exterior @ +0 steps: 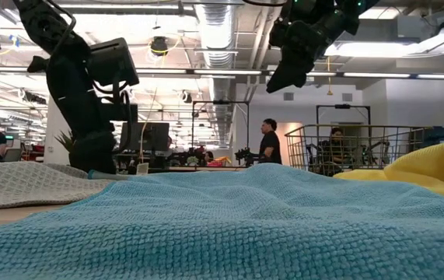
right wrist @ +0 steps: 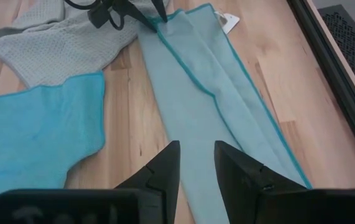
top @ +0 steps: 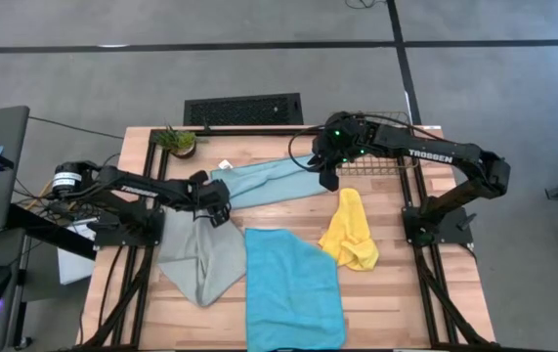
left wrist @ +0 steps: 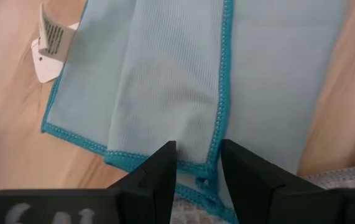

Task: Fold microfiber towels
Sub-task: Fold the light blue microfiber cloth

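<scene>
A pale blue towel [top: 274,182] lies on the table as a long strip folded lengthwise, with a white tag [left wrist: 50,37] at its left end. My left gripper [left wrist: 199,155] is open, slanting down just over that end, its fingers either side of the teal stitched edges [left wrist: 217,124]. My right gripper [top: 329,178] hangs open well above the strip's right end [right wrist: 227,155], holding nothing. A grey-green towel [top: 200,259], a cyan-blue towel [top: 293,288] and a crumpled yellow towel [top: 349,231] lie on the near half of the table.
A wire mesh basket [top: 381,147] stands at the far right behind my right arm. A small potted plant [top: 176,140] sits at the far left edge. The grey-green towel reaches up to the pale blue strip's left end. People stand in the room beyond the table.
</scene>
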